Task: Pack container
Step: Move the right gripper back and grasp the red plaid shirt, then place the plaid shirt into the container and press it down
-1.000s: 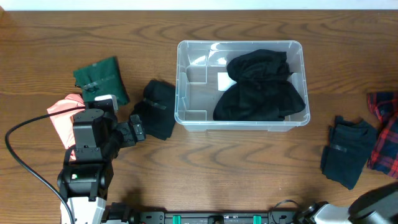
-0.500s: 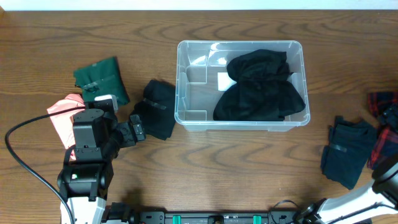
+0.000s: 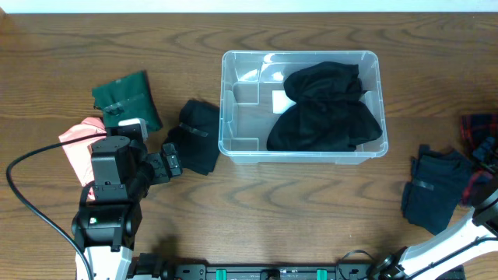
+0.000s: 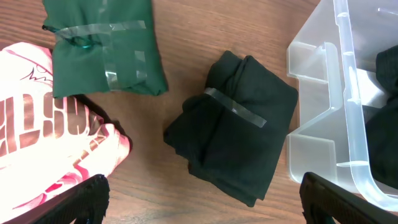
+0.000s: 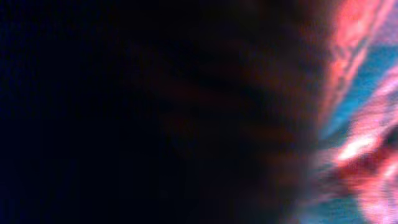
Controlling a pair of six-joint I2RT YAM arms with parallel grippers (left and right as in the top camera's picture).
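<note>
The clear container [image 3: 226,101] stands at the table's middle, with black clothes [image 3: 327,109] heaped in its right half. A black taped bundle [image 3: 198,136] [image 4: 236,124] lies just left of it. My left gripper [image 3: 170,159] [image 4: 205,208] hovers open by this bundle's near edge, holding nothing. At the far right edge my right gripper [image 3: 490,159] is down on the red and blue plaid cloth [image 3: 476,128] and shut on it. Blurred plaid cloth [image 5: 360,124] and darkness fill the right wrist view, so the fingers are hidden.
A green taped bundle [image 3: 124,99] [image 4: 102,50] and a pink and white shirt [image 3: 78,148] [image 4: 43,137] lie at the left. A dark navy folded bundle [image 3: 432,190] rests right of the container, next to the plaid cloth.
My right arm has come up from the bottom right corner onto the plaid cloth, and its gripper has gone from open to shut. The left arm has stayed still.
</note>
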